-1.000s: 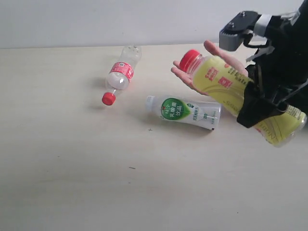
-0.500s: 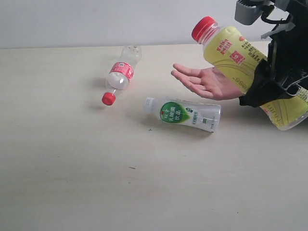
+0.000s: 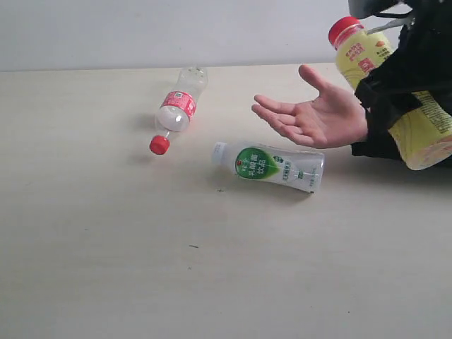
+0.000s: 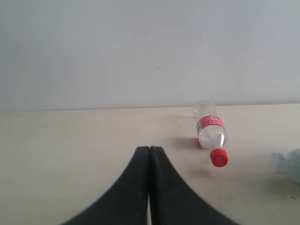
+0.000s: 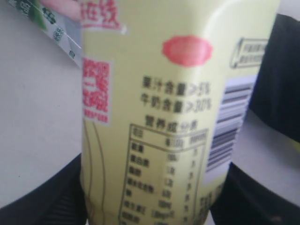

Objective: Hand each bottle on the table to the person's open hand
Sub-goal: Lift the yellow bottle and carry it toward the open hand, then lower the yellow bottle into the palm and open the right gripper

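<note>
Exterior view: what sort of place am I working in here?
Probably a bare lab or test bench: a pale wood-grain tabletop against a plain white wall, small drink bottles lying on it, and a person's open hand held out.

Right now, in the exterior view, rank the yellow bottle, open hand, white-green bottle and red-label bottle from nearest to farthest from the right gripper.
1. yellow bottle: held in the right gripper, far right.
2. open hand: just left of the gripper.
3. white-green bottle: lying near the centre.
4. red-label bottle: lying left of centre.
</note>
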Available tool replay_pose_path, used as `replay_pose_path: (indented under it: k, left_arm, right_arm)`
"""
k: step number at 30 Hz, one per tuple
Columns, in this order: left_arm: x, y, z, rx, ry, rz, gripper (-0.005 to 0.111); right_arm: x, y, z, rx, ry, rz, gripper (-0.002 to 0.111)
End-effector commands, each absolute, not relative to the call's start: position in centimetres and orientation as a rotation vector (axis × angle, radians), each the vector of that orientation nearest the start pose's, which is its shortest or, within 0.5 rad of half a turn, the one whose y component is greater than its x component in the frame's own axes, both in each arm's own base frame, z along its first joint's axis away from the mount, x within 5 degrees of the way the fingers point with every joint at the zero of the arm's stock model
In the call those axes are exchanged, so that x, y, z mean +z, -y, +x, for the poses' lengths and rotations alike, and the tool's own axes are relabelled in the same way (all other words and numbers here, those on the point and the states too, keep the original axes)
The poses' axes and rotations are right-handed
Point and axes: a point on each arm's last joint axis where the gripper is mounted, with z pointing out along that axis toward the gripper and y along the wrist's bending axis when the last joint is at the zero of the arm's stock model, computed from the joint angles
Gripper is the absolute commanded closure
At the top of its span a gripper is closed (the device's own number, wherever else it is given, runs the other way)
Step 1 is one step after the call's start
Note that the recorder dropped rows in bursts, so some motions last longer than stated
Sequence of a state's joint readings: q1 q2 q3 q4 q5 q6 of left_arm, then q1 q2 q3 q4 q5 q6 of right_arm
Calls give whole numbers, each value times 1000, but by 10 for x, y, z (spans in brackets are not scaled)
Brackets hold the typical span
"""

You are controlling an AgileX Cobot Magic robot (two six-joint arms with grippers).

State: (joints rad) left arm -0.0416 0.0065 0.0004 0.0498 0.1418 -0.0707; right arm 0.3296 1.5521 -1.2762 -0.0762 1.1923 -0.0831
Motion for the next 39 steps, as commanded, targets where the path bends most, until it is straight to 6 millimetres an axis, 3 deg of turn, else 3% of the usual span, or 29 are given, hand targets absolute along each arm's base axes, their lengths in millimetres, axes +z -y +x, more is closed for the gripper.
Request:
replay_pose_path:
  k: [1,6,10,15,26,29,39]
  left_arm:
    - [201,2,56,-57,-1623,7,107]
    - [201,2,56,-57,-1623,7,107]
    - [201,2,56,-57,-1623,7,107]
    - [201,2,56,-57,-1623,7,107]
    - [201,2,56,-57,-1623,7,107]
    - [201,2,56,-57,-1623,7,107]
    - [201,2,56,-57,-1623,7,107]
  right_arm:
    - [276,-105,324,-46,-2943,-566,108]
    - [253,-122,370,-21,-2960,-561,108]
    - [232,-131,389,21,-2992,-555,108]
    - [220,-134,396,16,-3009,-584,108]
    - [217,-134,396,13,-3006,-623,107]
    - [217,-134,396,13,-3006,-623,97]
    - [217,-132,397,-16,-3002,-632,42]
